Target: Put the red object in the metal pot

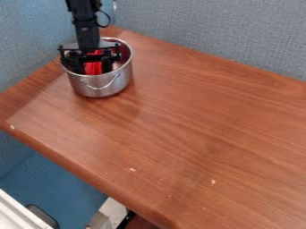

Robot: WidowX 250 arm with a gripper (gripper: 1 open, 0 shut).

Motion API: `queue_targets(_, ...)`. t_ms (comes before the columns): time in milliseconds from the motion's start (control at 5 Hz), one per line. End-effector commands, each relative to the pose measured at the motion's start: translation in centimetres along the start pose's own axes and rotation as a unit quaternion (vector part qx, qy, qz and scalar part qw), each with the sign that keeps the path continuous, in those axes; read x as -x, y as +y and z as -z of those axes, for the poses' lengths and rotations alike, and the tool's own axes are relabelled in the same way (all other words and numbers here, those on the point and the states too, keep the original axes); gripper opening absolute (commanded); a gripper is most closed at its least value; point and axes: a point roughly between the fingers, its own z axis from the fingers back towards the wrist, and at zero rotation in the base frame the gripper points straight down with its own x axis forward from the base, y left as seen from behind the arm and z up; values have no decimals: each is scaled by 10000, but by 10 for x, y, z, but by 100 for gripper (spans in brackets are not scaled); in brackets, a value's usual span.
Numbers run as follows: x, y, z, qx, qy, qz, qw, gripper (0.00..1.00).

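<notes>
Hand: you have the black metal hand (93, 63) down in the pot's mouth; whether it pinches the block, you cannot tell.
Red block: inside the pot, bright red plastic (93, 67), partly hidden by black fingers.
Pot: shiny round steel pot (100, 81) on the brown wooden table (180, 125); lifting could drag it if a finger snags the rim.

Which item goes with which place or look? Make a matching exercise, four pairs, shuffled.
1. Metal pot
2. Red object
3. Gripper
4. Table

A. Bright, inside the pot's rim
B. Brown, wood-grained, under the pot
C. Shiny, round, with a wire handle
D. Black, at the pot's mouth

Pairs: 1-C, 2-A, 3-D, 4-B
</notes>
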Motion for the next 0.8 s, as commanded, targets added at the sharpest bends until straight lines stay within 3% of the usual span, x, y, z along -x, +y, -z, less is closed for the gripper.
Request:
queue_targets(0, -6, 5, -18, 35, -386, -19, 9992, 0)
queue_targets(200, -6, 4, -13, 11, -413, 72, 9991, 0)
queue_targets(600, 8, 2, -16, -1, -467, -532, 9975, 0)
